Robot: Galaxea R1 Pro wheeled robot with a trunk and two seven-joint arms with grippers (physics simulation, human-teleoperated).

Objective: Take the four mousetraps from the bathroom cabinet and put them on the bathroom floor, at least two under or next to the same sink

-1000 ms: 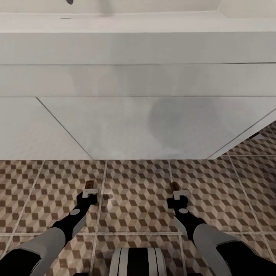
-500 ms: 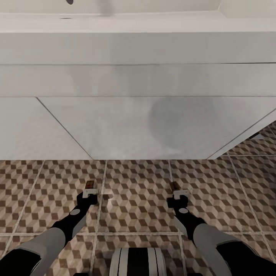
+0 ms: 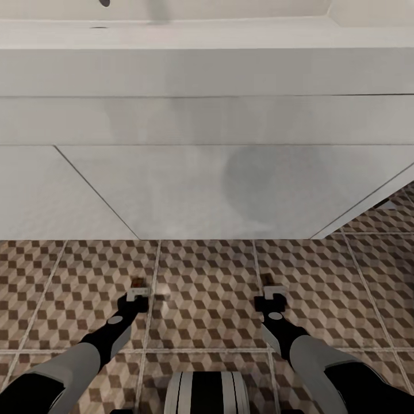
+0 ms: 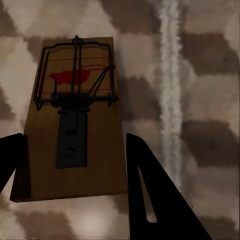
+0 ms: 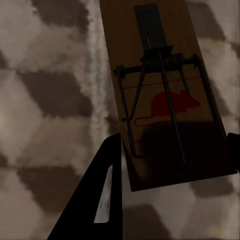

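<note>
Two small flat tan wooden mousetraps with dark wire and a red mouse mark are each held low over the brown, beige and white cube-patterned bathroom floor [image 3: 207, 287]: the left mousetrap [image 3: 137, 283] at lower left of centre in the head view, the right mousetrap [image 3: 266, 280] at lower right of centre, both just in front of the white vanity front [image 3: 190, 190] that spans the upper half of the frame, with the sink rim [image 3: 172, 34] along the top. In the left wrist view the left mousetrap [image 4: 75, 120] sits between two dark fingers [image 4: 150, 185], and the left gripper [image 3: 137, 295] is pinching the board by its long edges near the plain end. The right mousetrap [image 5: 165, 95] is likewise pinched by the right gripper [image 3: 271, 293], one finger [image 5: 107, 195] at each long edge near the wire end. Judgement: the boards look light, stiff and thin, so an edge pinch holds well; the sprung wire bar looks delicate and is best avoided. Smooth wood edges could slip or pivot. Whether either board touches the tiles, cannot tell. They seem close enough to the floor for a flat release.
</note>
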